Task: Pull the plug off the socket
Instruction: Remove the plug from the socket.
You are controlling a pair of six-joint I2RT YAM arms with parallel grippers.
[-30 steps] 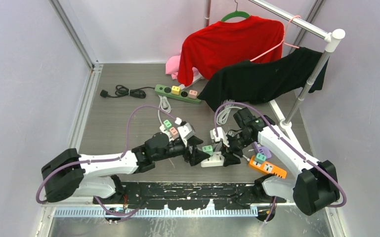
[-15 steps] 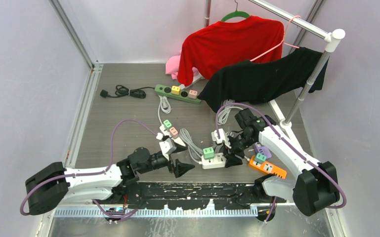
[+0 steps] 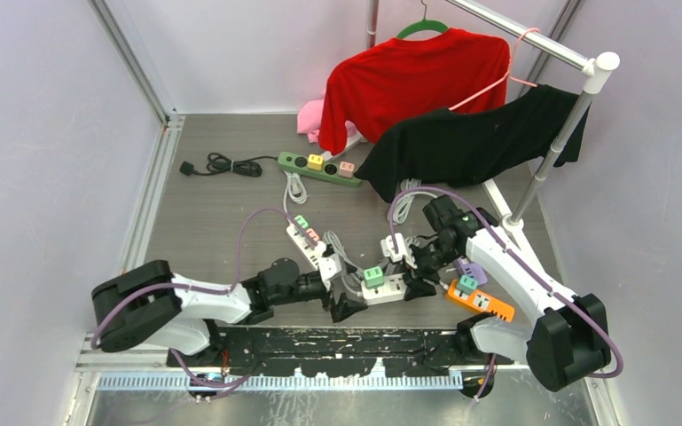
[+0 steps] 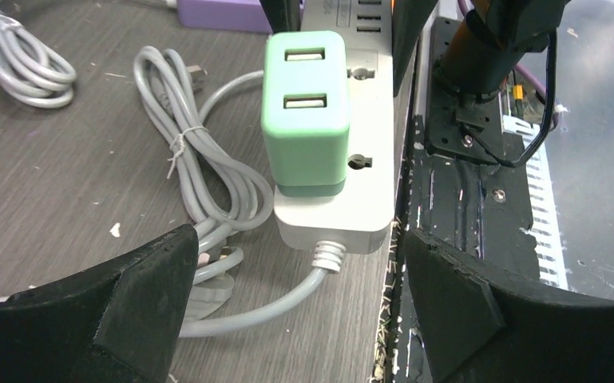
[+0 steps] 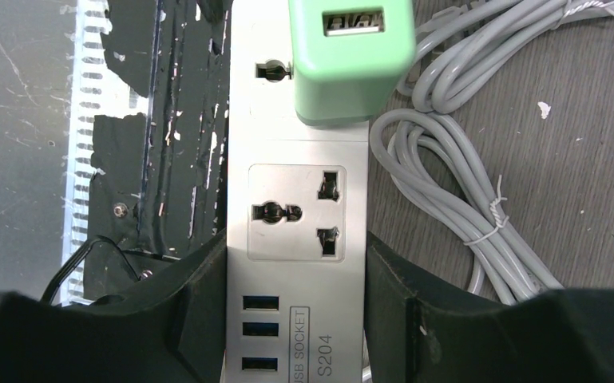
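A green plug (image 3: 373, 274) sits plugged into a white power strip (image 3: 388, 287) near the table's front edge. It shows in the left wrist view (image 4: 306, 104) and the right wrist view (image 5: 350, 56) too. My right gripper (image 3: 419, 273) is shut on the strip's USB end (image 5: 298, 263), a finger on each long side. My left gripper (image 3: 341, 297) is open and empty at the strip's cable end (image 4: 331, 227), a short way from the plug, fingers (image 4: 140, 295) wide apart.
The strip's grey cable (image 4: 207, 167) lies coiled beside it. Another white strip with green and pink plugs (image 3: 309, 236) lies left of it. An orange strip (image 3: 479, 300) and purple adapter (image 3: 472, 269) lie to the right. A green strip (image 3: 319, 167) and hanging shirts (image 3: 426, 89) are behind.
My left arm has swung back right and its open gripper now sits at the strip's cable end. The right gripper has stayed on the strip.
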